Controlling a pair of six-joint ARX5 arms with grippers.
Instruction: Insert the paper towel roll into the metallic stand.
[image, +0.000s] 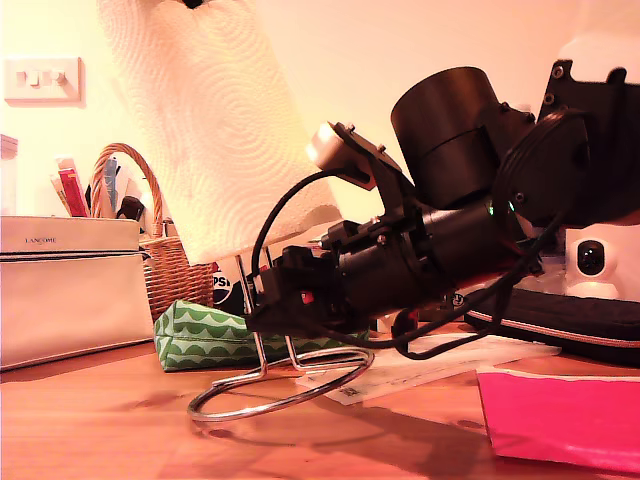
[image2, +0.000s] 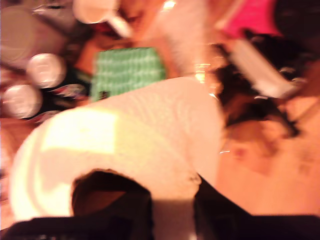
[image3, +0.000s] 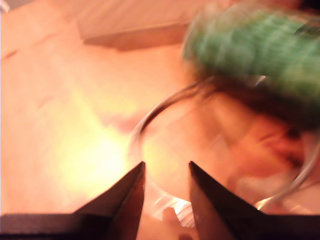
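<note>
My second gripper (image3: 165, 195) sits low over the wooden table (image: 100, 420), its two dark fingers (image3: 125, 200) narrowly apart with nothing clamped between them. Just past and under the fingertips lies the ring base of the metallic stand (image3: 150, 125), blurred in the second wrist view. In the exterior view this arm reaches in from that view's right, and its gripper end (image: 280, 300) is at the foot of the stand's upright wires, above the chrome ring (image: 280, 385); whether it touches the wire I cannot tell. Beyond the ring, further from these fingers, lies a green patterned pouch (image3: 260, 50), seen also in the exterior view (image: 200, 335) just behind the stand.

My first gripper (image2: 170, 220) shows only as a dark mass at the edge of its own blurred view, right against the paper towel roll (image2: 130, 145), with one dark part at the roll's core hole; it appears to hold the roll, but how the jaws stand I cannot tell. The roll (image: 210, 130) hangs tilted high above the stand, its lower end just over my second gripper and not yet down on the wires.

Further back in the exterior view stand a wicker basket (image: 170, 265) and a white box (image: 70, 290), and a pink sheet (image: 560, 410) lies at that view's right
</note>
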